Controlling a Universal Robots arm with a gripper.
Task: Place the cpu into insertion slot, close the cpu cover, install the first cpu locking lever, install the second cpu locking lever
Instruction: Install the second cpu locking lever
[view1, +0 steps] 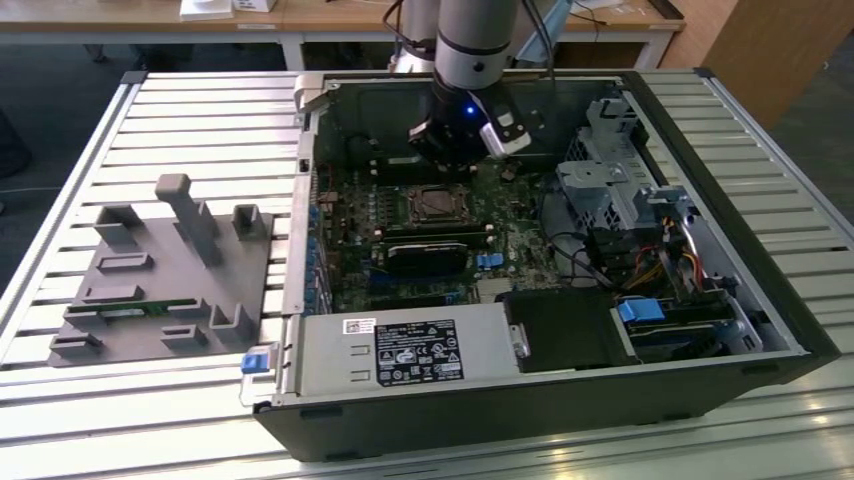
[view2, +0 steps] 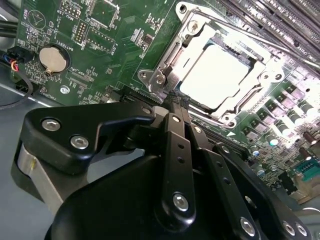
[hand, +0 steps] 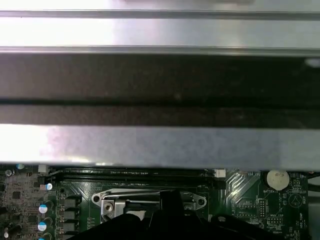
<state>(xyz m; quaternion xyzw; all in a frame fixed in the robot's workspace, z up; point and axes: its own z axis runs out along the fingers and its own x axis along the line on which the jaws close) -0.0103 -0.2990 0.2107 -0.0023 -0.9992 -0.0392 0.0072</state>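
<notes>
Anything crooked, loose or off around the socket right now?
Nothing stands out. The cpu lies flat and square in the window of the cover, which sits level over it. The board around it shows no loose parts. The gripper, shut, is at the cover's edge.

Even light fills the exterior view: the pale slatted metal desk shines, while the inside of the open black computer case lies in shade. In the second wrist view the dull silver square cpu glares white. In the first wrist view the bare metal case wall is washed out above a dark shadowed band.
</notes>
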